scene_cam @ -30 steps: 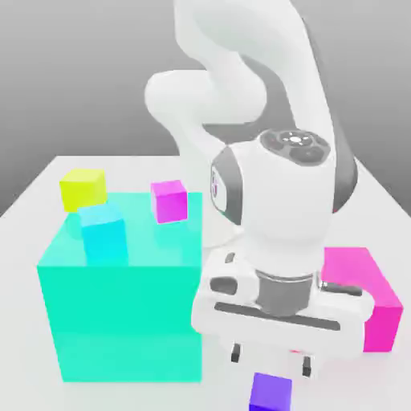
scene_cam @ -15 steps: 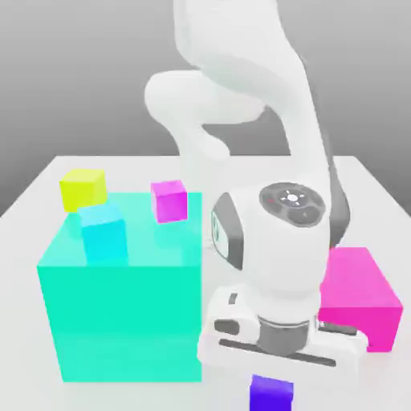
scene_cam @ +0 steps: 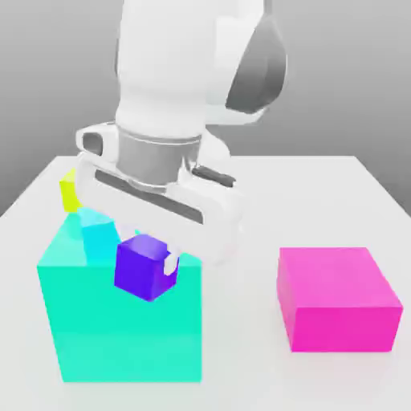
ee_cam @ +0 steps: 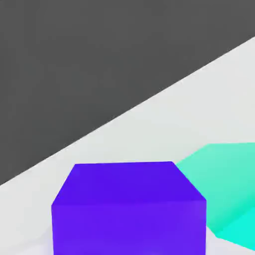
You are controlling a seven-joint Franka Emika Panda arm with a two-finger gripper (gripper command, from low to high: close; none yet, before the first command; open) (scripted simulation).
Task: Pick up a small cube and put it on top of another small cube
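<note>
Exterior view, gripper (scene_cam: 148,261) tilted, clasping purple cube (scene_cam: 143,268)

A smooth, plain matt finish is shown by the small purple cube (scene_cam: 143,268), the big teal block (scene_cam: 120,321) and the white table (scene_cam: 241,377).

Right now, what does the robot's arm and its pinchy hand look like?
The arm is smooth, rounded and glossy white, with a dark grey patch at one joint. A grey metal ring joins it to a boxy white gripper with a dark slot along it and small white fingers.
</note>
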